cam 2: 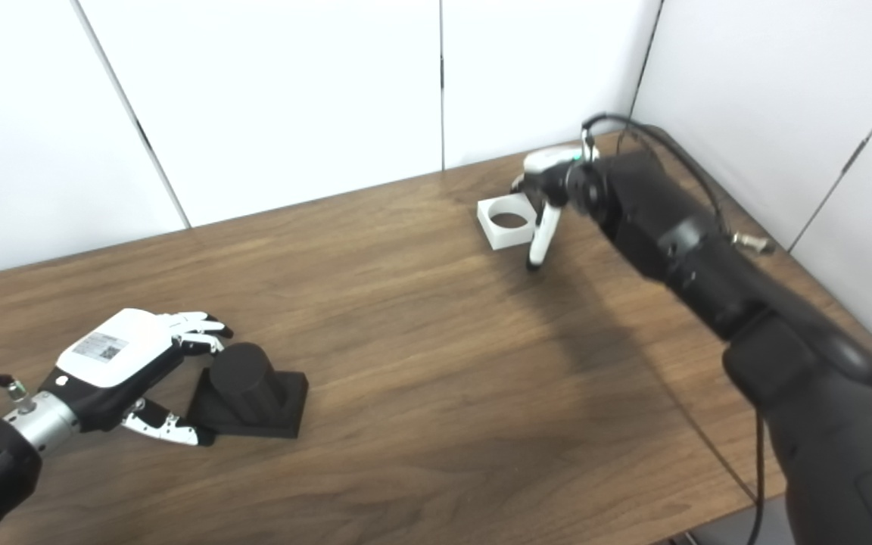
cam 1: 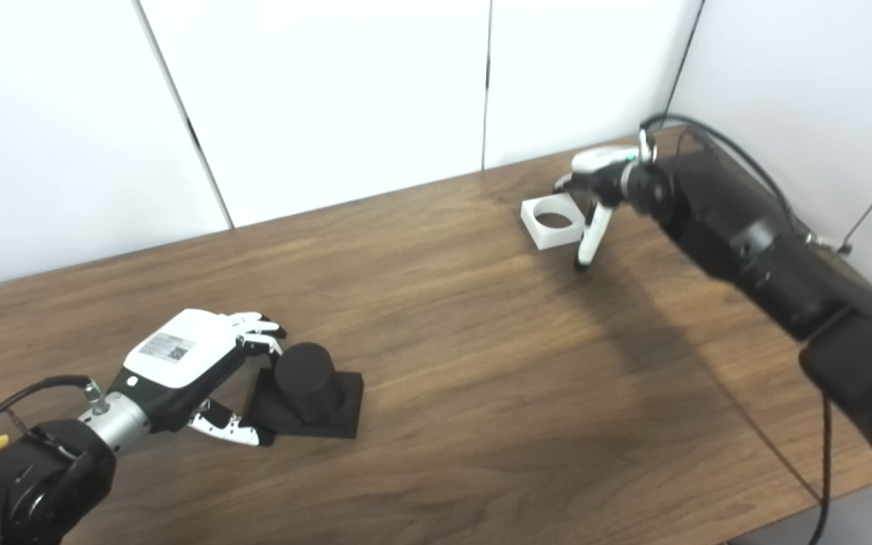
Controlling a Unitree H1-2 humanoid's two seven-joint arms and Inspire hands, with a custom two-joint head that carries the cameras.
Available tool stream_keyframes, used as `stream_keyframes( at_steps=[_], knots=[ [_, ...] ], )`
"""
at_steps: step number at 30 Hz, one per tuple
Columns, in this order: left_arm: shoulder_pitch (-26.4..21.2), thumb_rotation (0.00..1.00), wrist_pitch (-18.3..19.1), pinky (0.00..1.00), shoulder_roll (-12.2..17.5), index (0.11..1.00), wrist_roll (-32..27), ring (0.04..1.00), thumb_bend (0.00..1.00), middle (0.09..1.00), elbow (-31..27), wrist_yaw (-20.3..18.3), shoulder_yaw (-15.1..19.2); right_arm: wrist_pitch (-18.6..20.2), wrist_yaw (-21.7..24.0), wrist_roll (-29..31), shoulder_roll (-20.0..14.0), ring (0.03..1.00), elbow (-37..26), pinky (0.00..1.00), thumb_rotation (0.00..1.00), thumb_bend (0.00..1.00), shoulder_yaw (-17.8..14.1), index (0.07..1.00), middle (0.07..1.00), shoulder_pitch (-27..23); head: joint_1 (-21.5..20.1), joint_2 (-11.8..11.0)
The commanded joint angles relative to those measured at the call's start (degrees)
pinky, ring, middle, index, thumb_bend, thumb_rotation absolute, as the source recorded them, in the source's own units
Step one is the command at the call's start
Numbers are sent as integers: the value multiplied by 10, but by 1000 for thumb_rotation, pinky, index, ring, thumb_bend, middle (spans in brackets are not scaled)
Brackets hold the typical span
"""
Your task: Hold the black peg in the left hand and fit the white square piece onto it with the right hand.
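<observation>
The black peg (cam 1: 306, 382), a short cylinder on a square black base, stands on the wooden table (cam 1: 481, 363) at the front left. My left hand (cam 1: 201, 363) is open around its left side, fingers near the cylinder's top and thumb low by the base corner; contact is unclear. The white square piece (cam 1: 552, 220) with a round hole lies flat at the back right. My right hand (cam 1: 599, 189) reaches it from the right, thumb pointing down beside its right edge, fingers behind it. Its grip is not visible.
White wall panels stand behind the table and along its right side. A black cable (cam 1: 822, 454) hangs by the right forearm near the table's front right edge.
</observation>
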Motion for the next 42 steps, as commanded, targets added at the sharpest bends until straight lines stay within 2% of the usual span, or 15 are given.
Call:
stream_keyframes(
  at_steps=[1, 8, 15, 18, 23, 30, 31, 33, 42],
  knots=[
    [31, 60, -6, 791, 14, 488, 24, 887, 524, 846, 13, -51, -29, -8, -23, -2, -5, 930, 4, 815, 311, 914, -7, 897, 945, -15, 0, 0],
    [32, 59, -15, 786, 17, 488, 20, 877, 524, 840, 15, -41, -25, -24, -59, 7, 2, 905, 18, 770, 307, 867, -6, 882, 926, -3, 5, 6],
    [32, 59, -8, 804, 17, 488, 16, 881, 524, 846, 11, -47, -24, -41, -89, 22, 8, 867, 20, 722, 269, 834, -15, 849, 897, 6, 9, 8],
    [33, 59, -7, 804, 17, 488, 16, 879, 524, 843, 12, -46, -24, -52, -105, 23, 9, 860, 18, 713, 239, 799, -18, 819, 882, 9, 9, 8],
    [33, 59, -6, 805, 16, 488, 16, 880, 524, 844, 12, -47, -24, -74, -149, 17, 11, 789, 23, 647, 178, 763, -18, 709, 807, 11, 9, 8],
    [35, 59, -1, 801, 17, 488, 17, 883, 524, 847, 4, -52, -25, -76, -153, 14, 11, 793, 27, 666, 138, 746, -17, 618, 804, 9, 11, 12],
    [35, 60, 0, 800, 17, 488, 17, 882, 524, 845, 3, -53, -25, -77, -153, 14, 11, 790, 28, 665, 141, 613, -17, 544, 802, 9, 11, 13],
    [35, 60, 2, 801, 17, 488, 17, 883, 524, 846, 1, -55, -25, -78, -153, 15, 10, 787, 28, 665, 142, 545, -18, 506, 798, 9, 11, 13],
    [35, 60, 6, 793, 17, 488, 18, 885, 524, 847, -3, -61, -25, -81, -154, 13, 6, 774, 27, 650, 144, 519, -17, 490, 784, 10, 12, 15]
  ],
)
